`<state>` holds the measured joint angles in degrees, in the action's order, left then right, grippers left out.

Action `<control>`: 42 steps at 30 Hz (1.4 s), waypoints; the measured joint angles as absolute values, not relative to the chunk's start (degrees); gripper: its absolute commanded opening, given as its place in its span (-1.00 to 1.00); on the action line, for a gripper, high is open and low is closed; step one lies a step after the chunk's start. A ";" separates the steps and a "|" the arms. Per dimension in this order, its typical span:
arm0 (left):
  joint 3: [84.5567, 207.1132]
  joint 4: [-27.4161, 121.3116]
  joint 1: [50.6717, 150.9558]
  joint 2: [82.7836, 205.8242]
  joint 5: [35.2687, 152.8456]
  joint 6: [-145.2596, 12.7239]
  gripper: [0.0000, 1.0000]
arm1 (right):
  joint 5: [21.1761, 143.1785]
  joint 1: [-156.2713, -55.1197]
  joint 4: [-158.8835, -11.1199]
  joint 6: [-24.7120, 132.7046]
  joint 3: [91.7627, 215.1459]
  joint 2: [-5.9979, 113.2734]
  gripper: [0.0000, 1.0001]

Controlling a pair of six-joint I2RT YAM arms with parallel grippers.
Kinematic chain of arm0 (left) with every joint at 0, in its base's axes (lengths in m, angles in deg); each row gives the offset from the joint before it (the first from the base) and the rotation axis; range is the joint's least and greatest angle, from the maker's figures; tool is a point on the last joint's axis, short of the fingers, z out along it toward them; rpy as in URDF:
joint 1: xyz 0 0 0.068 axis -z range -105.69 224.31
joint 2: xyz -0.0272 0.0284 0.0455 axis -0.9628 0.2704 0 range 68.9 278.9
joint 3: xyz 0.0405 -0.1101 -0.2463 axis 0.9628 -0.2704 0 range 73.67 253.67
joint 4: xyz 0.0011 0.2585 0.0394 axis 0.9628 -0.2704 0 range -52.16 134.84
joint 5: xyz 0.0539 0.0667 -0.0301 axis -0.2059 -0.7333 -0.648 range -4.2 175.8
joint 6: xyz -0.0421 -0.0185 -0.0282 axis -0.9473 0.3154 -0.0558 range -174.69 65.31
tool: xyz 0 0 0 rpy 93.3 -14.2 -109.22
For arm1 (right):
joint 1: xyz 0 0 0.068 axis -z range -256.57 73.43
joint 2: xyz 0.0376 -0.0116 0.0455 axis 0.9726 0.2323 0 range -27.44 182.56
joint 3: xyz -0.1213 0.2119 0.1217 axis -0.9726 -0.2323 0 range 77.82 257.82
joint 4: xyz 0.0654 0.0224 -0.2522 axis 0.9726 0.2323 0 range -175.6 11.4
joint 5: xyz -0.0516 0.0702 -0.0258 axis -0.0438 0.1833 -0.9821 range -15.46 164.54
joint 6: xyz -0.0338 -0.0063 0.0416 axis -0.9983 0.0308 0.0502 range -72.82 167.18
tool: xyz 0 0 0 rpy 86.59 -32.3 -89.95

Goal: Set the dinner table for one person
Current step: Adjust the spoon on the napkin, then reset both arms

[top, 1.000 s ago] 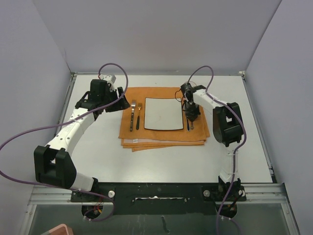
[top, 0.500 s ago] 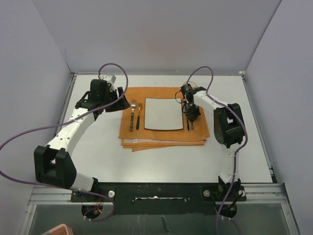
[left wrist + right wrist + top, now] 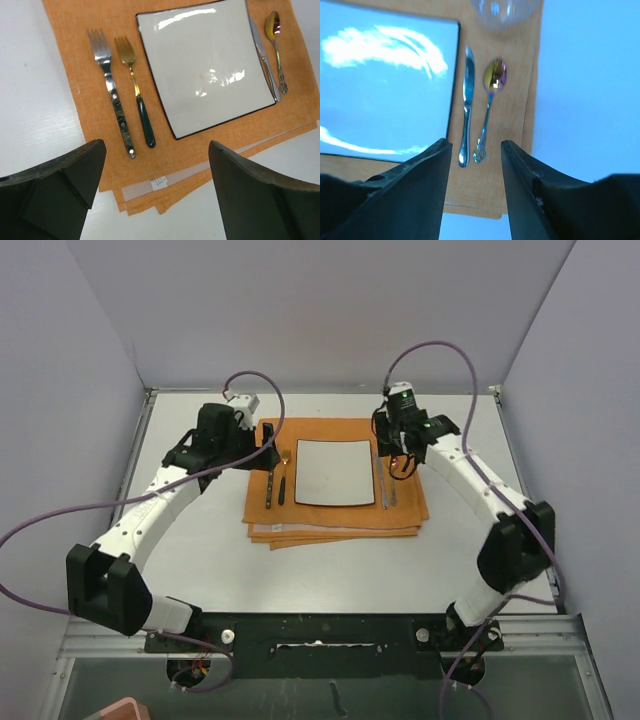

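Note:
The pale dinner table point(image 3: 330, 570) carries an orange placemat point(image 3: 335, 512) with a square white plate point(image 3: 335, 471) on it. Two forks point(image 3: 276, 478) lie left of the plate. A knife point(image 3: 381, 480) and a spoon point(image 3: 392, 486) lie right of it. My left gripper point(image 3: 263, 447) is open and empty above the mat's left edge; its view shows the forks point(image 3: 112, 95), the plate point(image 3: 205, 65) and the spoon point(image 3: 276, 47). My right gripper point(image 3: 398, 452) is open and empty above the knife point(image 3: 466, 110) and spoon point(image 3: 490, 100). A clear glass point(image 3: 502, 10) stands beyond the spoon.
The placemat is a stack of several sheets with a white label strip point(image 3: 160, 181) at its near edge. Grey walls enclose the table on three sides. The table's metal edge point(image 3: 540, 530) runs along the right. Bare tabletop point(image 3: 200, 540) lies left of the mat.
My right gripper has lifted off the spoon and risen almost straight up, its elbow swinging out to the right. My left gripper has shifted slightly right.

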<state>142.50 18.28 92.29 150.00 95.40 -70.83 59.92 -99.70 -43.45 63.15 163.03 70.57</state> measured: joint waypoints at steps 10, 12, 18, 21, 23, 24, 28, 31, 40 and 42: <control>137.28 30.56 100.31 131.03 79.77 -58.92 0.95 | 65.56 -97.19 -70.94 49.20 142.72 33.07 0.70; 133.94 34.12 99.68 126.39 76.89 -56.91 0.95 | 67.53 -95.55 -74.31 47.78 138.92 29.83 0.75; 121.37 42.69 99.33 116.75 73.74 -52.75 0.95 | 71.71 -93.87 -85.21 46.78 123.91 23.01 0.86; 115.05 44.75 99.33 112.45 73.46 -51.53 0.95 | 72.54 -93.87 -85.78 46.73 118.31 20.00 0.86; 113.30 44.44 99.33 110.90 73.13 -51.16 0.95 | 73.02 -93.85 -85.15 46.56 118.07 19.34 0.86; 113.11 44.37 99.33 110.46 73.06 -51.03 0.95 | 73.21 -93.80 -85.13 46.52 118.07 19.08 0.86; 113.02 44.22 99.33 107.90 72.89 -51.03 0.95 | 73.85 -93.74 -85.06 46.54 118.07 17.79 0.87; 113.02 44.13 99.33 105.96 72.76 -51.07 0.96 | 73.87 -93.74 -84.89 46.56 118.11 17.72 0.87; 113.02 42.56 99.33 102.09 72.36 -51.57 0.96 | 70.53 -93.37 -82.07 47.00 116.74 13.99 0.87; 113.02 41.97 99.33 100.91 72.30 -51.95 0.95 | 70.07 -93.08 -81.83 47.35 115.38 11.28 0.87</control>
